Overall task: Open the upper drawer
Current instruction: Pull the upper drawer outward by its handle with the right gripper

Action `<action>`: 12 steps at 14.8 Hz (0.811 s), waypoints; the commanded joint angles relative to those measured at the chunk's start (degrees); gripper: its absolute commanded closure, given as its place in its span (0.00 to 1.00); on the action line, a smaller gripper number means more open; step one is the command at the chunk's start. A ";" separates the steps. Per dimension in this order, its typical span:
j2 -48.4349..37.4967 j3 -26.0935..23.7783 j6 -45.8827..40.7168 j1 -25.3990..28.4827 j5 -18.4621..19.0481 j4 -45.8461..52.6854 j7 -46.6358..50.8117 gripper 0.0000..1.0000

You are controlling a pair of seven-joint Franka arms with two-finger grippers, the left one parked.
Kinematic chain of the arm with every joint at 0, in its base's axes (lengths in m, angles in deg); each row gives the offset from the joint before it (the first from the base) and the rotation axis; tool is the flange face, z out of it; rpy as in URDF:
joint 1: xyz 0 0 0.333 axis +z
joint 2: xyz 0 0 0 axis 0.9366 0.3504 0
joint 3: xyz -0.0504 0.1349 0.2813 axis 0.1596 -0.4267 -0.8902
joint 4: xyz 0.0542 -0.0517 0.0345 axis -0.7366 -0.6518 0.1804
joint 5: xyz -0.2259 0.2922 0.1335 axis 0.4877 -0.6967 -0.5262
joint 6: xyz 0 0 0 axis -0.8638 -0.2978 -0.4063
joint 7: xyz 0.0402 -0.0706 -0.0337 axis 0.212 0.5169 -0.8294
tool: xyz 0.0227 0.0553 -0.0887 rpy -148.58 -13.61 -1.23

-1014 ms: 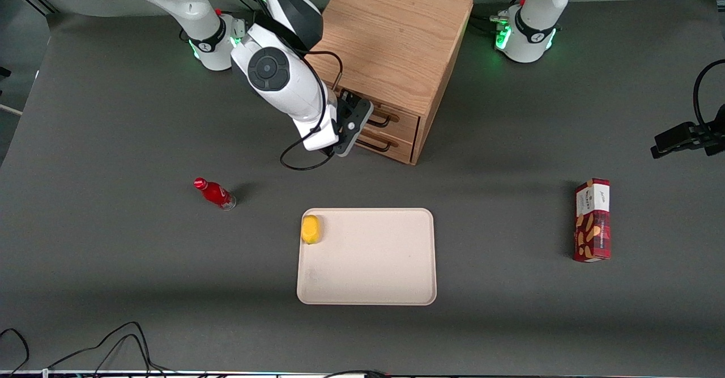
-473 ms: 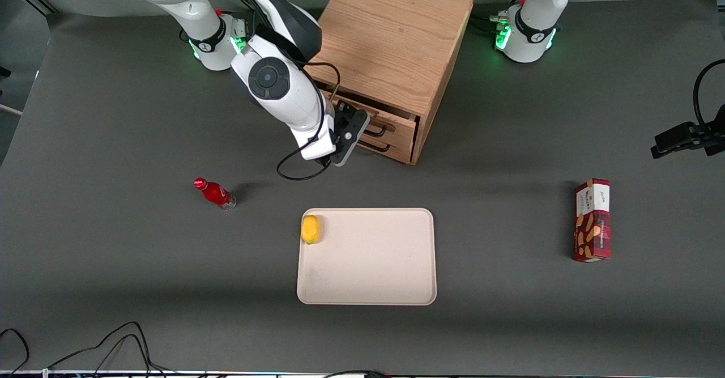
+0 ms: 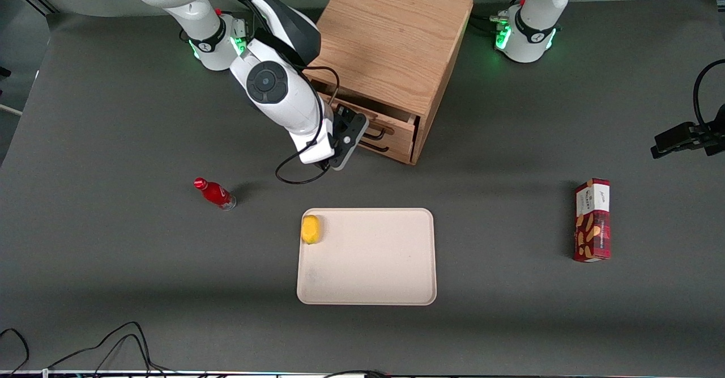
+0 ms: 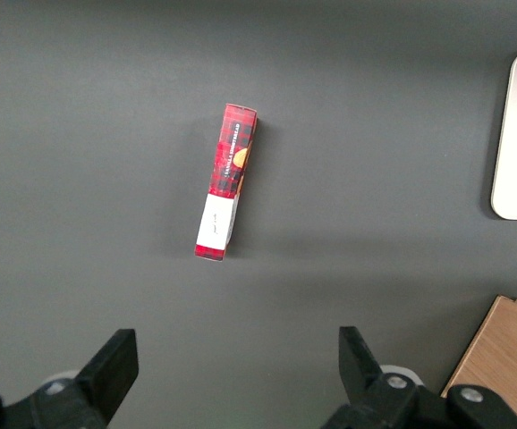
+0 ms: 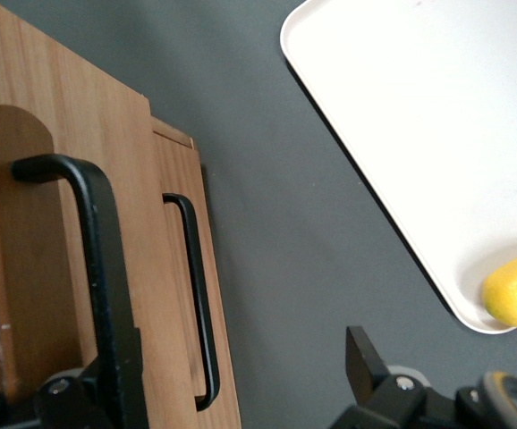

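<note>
The boxy wooden cabinet [image 3: 393, 32] stands at the back of the table, its two drawers facing the front camera. The upper drawer [image 3: 401, 130] is pulled out a short way, showing a dark gap under the cabinet top. In the right wrist view its black wire handle [image 5: 97, 268] runs close along one finger, beside the lower drawer's handle [image 5: 196, 295]. My gripper [image 3: 352, 133] is right in front of the upper drawer at its handle. The gripper [image 5: 241, 362] is open, fingers wide apart, one finger against the upper handle and the other over bare table.
A cream tray [image 3: 368, 287] lies nearer the front camera than the cabinet, with a yellow lemon [image 3: 310, 229] in one corner. A red bottle [image 3: 215, 193] lies toward the working arm's end. A red snack box [image 3: 592, 220] lies toward the parked arm's end.
My gripper has drawn back from the cabinet toward the front camera, and the upper drawer has slid out with it; a gap now shows above the drawer.
</note>
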 commanded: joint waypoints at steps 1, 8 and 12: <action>1.99 0.78 0.68 0.33 1.45 2.49 0.96 0.00; 3.48 1.22 0.60 -0.37 3.55 5.38 0.96 0.00; 4.45 2.01 0.42 -0.64 3.91 7.06 0.78 0.00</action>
